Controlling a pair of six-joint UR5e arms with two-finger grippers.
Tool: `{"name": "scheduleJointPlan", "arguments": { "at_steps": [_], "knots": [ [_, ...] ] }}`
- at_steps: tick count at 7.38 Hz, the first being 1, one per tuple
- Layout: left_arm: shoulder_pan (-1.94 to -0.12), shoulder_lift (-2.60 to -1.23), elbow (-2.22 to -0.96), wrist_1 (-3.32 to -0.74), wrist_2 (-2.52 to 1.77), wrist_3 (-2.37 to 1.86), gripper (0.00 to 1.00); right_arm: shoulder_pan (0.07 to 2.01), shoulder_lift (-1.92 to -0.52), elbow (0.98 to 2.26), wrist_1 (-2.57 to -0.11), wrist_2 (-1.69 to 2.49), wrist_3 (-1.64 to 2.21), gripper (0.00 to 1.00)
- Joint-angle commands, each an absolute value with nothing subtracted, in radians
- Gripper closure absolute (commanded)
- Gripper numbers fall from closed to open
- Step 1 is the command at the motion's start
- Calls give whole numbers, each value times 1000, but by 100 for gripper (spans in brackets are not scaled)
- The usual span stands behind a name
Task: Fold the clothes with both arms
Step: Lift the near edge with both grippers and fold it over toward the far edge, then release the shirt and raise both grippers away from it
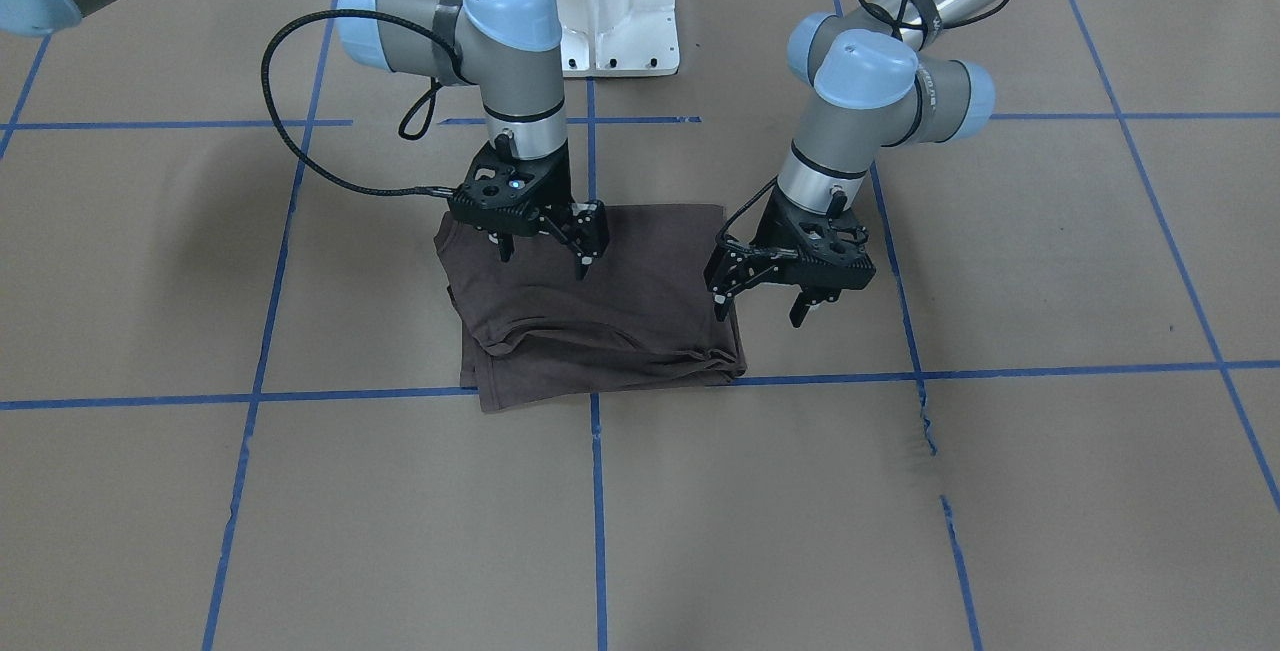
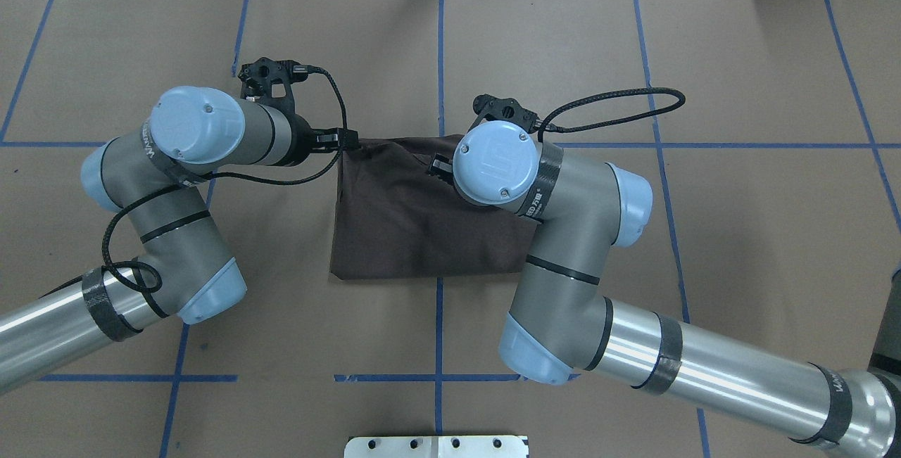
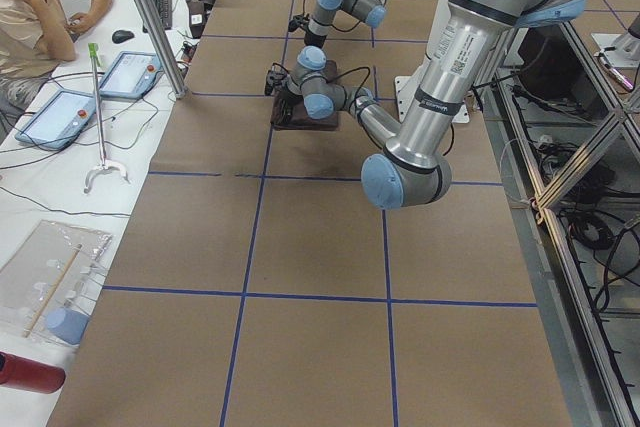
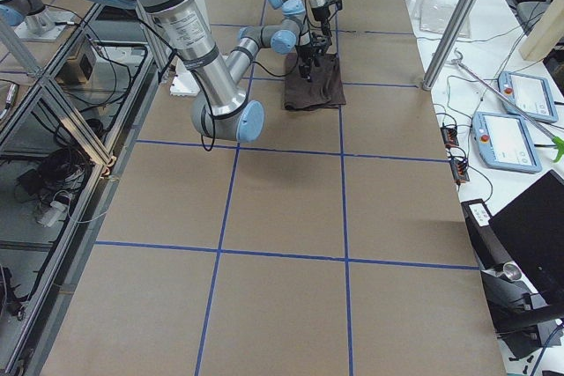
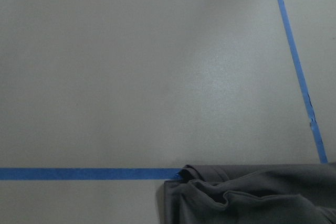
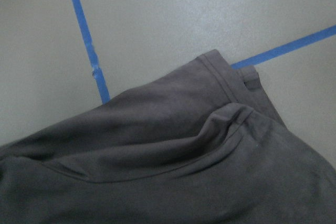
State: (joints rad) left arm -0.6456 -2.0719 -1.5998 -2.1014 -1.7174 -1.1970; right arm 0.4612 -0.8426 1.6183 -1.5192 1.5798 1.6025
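Item inspected: T-shirt (image 1: 600, 321), dark grey-brown, folded into a rough rectangle of several layers.
Location: it lay flat at the middle of the desk (image 1: 1000, 531). The edge farthest from the robot ran along a blue tape line (image 1: 300, 397).
Condition: bunched folds and stacked hems showed along that far edge. The top layer was fairly smooth.
Left gripper (image 1: 760, 313): jaws apart and holding nothing. It hung low over bare desk, just beside the shirt's edge on the robot's left.
Right gripper (image 1: 543, 261): jaws apart and holding nothing. It was over the shirt near the robot's right, tips well clear of the cloth.
Arms: left arm (image 2: 176, 233) and right arm (image 2: 563, 268) were both bent over the desk.
Pedestal (image 1: 620, 21): white, on the robot's side beyond the shirt.
Bystander: a person (image 3: 40, 7) sat at a side table by two tablets (image 3: 55, 117).
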Motion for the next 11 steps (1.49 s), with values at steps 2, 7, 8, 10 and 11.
{"name": "scheduleJointPlan", "arguments": {
  "at_steps": [2, 7, 8, 10, 11],
  "knots": [
    [-649, -2069, -1605, -2102, -1724, -1198, 0, 454, -789, 1467, -1516, 1557, 1455, 0],
    [-647, -2068, -1605, -2102, -1724, -1207, 0, 611, -705, 1208, -1514, 1589, 1336, 0],
    [-644, -2066, -1603, -2102, -1724, -1207, 0, 677, -693, 1198, -1513, 1645, 1300, 0],
    [-621, -2104, -1577, -2077, -1721, -1257, 0, 779, -676, 1221, -1511, 1777, 1234, 0],
    [-617, -2167, -1527, -2047, -1721, -1287, 0, 788, -689, 1267, -1514, 1798, 1209, 0]
  ]
}}
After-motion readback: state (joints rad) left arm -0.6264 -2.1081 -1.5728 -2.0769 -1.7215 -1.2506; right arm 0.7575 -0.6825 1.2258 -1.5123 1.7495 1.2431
